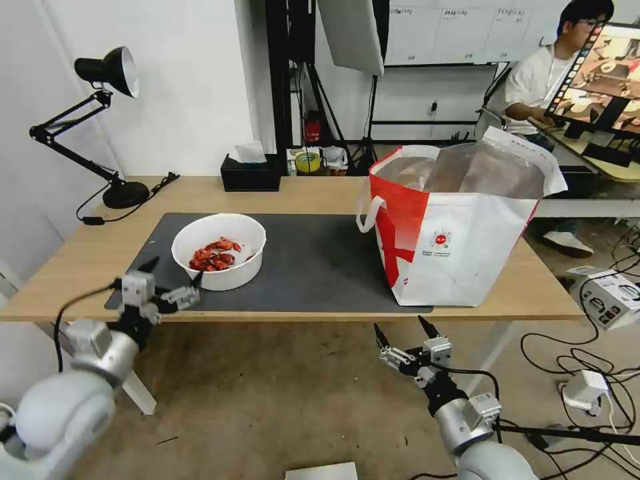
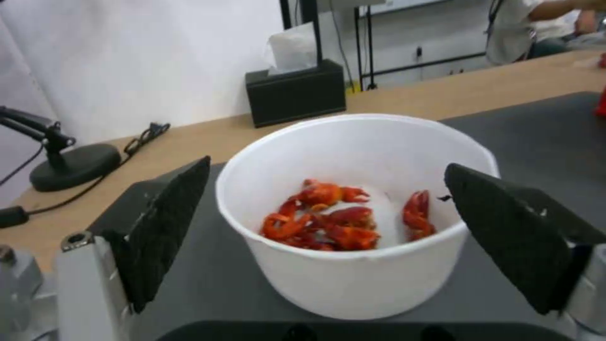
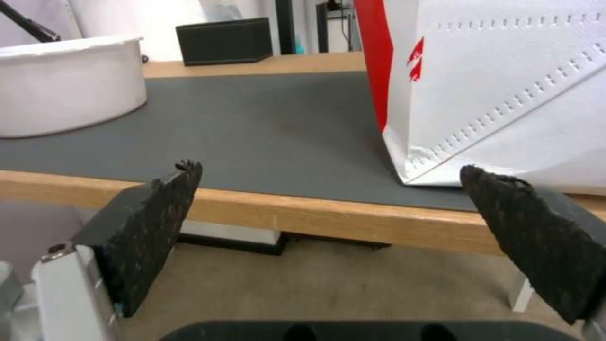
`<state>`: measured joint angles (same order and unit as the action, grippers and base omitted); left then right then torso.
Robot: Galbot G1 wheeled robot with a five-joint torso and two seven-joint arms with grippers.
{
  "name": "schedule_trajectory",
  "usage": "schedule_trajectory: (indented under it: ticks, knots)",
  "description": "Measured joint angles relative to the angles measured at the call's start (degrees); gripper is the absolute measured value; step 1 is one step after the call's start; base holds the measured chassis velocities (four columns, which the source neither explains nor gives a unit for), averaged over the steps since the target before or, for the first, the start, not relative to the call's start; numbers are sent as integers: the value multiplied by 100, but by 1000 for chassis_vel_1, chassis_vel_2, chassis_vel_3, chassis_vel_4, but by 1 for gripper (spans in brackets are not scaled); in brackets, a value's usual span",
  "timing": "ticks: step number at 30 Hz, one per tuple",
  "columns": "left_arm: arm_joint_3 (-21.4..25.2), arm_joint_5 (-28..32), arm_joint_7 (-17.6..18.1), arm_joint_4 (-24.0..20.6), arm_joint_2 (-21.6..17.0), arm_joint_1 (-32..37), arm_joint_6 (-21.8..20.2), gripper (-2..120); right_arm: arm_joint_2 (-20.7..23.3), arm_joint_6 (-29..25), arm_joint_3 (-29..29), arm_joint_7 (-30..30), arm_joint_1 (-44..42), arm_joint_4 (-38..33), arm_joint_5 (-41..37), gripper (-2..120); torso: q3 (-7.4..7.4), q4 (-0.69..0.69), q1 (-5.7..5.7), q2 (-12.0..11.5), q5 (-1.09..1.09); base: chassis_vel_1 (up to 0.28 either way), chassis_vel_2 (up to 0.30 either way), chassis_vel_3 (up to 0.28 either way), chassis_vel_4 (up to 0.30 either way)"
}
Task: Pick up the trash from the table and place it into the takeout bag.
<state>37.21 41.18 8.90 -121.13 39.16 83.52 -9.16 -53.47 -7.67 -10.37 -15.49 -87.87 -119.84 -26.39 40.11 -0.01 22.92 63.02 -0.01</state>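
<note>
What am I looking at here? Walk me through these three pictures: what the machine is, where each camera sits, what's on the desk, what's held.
It is a wheeled robot with two arms, each ending in a pincer. The head view looks down from the robot's head at the table; the other two cameras sit on the wrists. On the grey mat stand a white bowl of crayfish shells and a takeout bag. A black tissue box and a desk lamp stand behind. The left pincer is open at the bowl, its pads just short of it. The right pincer hangs open just in front of the table edge. Nothing is held.
</note>
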Motion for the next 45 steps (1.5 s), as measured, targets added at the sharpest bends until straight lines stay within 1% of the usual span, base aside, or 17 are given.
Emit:
schedule_trajectory:
  ticks: [1,2,6,7,9,10,11,14,18,20,24,27,28,31,36,39,45]
  knots:
    - [42,228,51,18,-123,-38,-174,100,0,1,0,0,0,-1,0,100,0,0,0,0,0,0,0,0,0]
    - [42,228,51,18,-123,-38,-174,100,0,1,0,0,0,-1,0,100,0,0,0,0,0,0,0,0,0]
    - [184,810,128,109,-335,-135,-657,100,0,3,0,1,0,-2,0,100,0,2,-1,0,0,0,0,0,0]
    - [184,810,128,109,-335,-135,-657,100,0,3,0,1,0,-2,0,100,0,2,-1,0,0,0,0,0,0]
    - [222,1236,194,281,-451,-264,-868,100,0,3,0,2,0,-3,-1,100,0,0,0,0,-1,0,0,0,0]
    - [226,1487,254,349,-509,-368,-1041,100,0,3,-1,2,0,-4,-1,100,0,3,0,0,-1,0,0,0,0]
    - [226,1487,254,349,-509,-368,-1041,100,0,3,-1,2,0,-4,-1,100,0,3,0,0,-1,0,0,0,0]
    - [-4,2101,413,595,-666,-909,-1440,100,0,3,0,3,0,-5,-1,100,0,1,0,0,0,0,0,0,0]
    - [-289,2554,603,828,-773,-1438,-1645,100,1,3,0,3,1,-5,-1,100,0,-1,1,0,1,0,0,0,0]
    - [-321,2636,614,870,-803,-1510,-1689,100,0,3,0,3,0,-5,-1,100,0,-1,0,0,0,0,0,0,0]
    - [-468,2901,616,1046,-900,-1797,-1975,100,0,3,-1,3,0,-5,-1,100,0,1,0,0,0,0,0,0,0]
    - [-623,3327,610,1184,-979,-2146,-2532,100,0,3,-1,3,0,-5,-1,100,0,1,0,0,1,0,0,0,0]
    - [-623,3327,610,1184,-979,-2146,-2532,100,0,3,-1,3,0,-5,-1,100,0,1,0,0,1,0,0,0,0]
    - [-822,3682,586,1357,-1016,-2509,-2845,100,0,3,0,3,0,-5,-1,100,0,1,0,0,1,0,0,0,0]
    - [-1137,3826,585,1554,-1036,-2889,-3012,100,0,3,-1,3,0,-5,-1,100,0,1,0,0,1,0,0,0,0]
    - [-1515,4002,592,1790,-1041,-3304,-3207,100,1,3,-1,3,0,-5,-1,100,0,1,0,0,0,0,0,0,0]
    - [-1709,4114,596,2002,-1016,-3589,-3322,100,0,3,-1,3,1,-5,-1,100,0,0,0,0,0,0,0,0,0]
